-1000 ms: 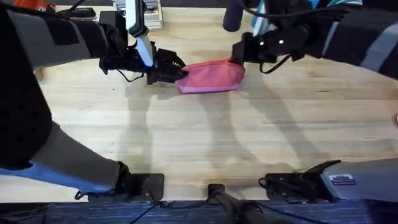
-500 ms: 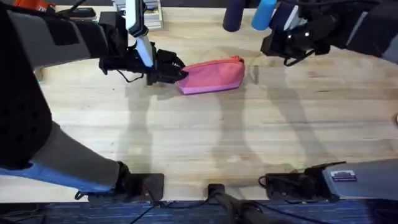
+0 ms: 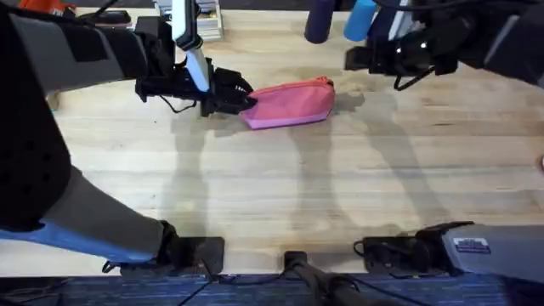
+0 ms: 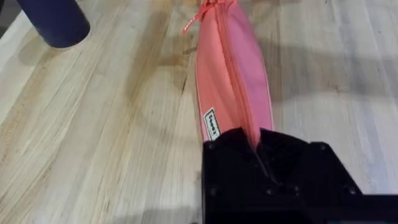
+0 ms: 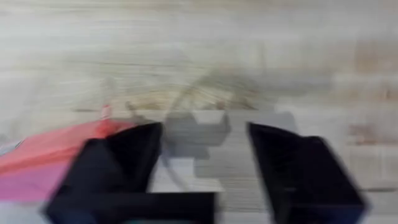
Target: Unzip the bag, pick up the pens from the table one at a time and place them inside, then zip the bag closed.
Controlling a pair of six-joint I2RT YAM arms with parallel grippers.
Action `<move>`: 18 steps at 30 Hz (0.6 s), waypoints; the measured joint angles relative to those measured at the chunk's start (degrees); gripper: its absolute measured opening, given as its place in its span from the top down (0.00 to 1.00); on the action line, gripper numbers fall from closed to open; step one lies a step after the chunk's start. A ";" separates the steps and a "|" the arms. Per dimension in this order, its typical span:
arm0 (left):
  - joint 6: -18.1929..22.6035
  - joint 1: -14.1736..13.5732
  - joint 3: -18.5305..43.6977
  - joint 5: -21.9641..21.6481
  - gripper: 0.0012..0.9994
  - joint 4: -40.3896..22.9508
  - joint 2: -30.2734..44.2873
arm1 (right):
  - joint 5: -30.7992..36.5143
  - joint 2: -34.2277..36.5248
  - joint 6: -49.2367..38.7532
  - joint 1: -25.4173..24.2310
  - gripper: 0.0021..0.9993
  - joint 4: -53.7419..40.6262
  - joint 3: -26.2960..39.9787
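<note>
The pink bag (image 3: 291,104) lies on the table (image 3: 272,187) at the middle back, its zip closed along the top. In the left wrist view the bag (image 4: 233,81) runs away from the fingers, with the small pull (image 4: 198,17) at its far end. My left gripper (image 3: 243,101) is shut on the bag's left end, also seen from the left wrist as my left gripper (image 4: 258,144). My right gripper (image 3: 352,59) hovers open beyond the bag's right end, clear of it. From the right wrist, my right gripper (image 5: 202,155) holds nothing and the bag (image 5: 37,162) sits off to one side. The pens are out of view.
A dark blue cylinder (image 3: 316,21) and a light blue one (image 3: 362,17) stand at the back edge near the right arm. White items (image 3: 201,21) sit at the back behind the left arm. Bare wood stretches across the front half of the table.
My right gripper has left the bag's right end, moved off to the right, then drifted slightly back toward it. The left gripper and the bag have not moved.
</note>
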 joint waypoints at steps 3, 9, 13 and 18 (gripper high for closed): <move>0.00 0.00 0.00 0.01 0.96 0.00 -0.01 | 0.00 -3.32 -3.59 2.27 0.01 0.02 0.00; 0.00 0.00 0.00 0.02 0.96 0.00 0.00 | -0.02 -8.21 -6.89 4.80 0.00 0.03 0.11; 0.05 0.00 0.00 0.00 0.91 0.02 0.00 | 0.00 -8.84 -7.63 4.84 0.00 -0.06 0.15; 0.01 0.00 0.00 0.39 0.13 0.00 0.00 | 0.00 -8.84 -7.86 4.84 0.00 -0.27 0.15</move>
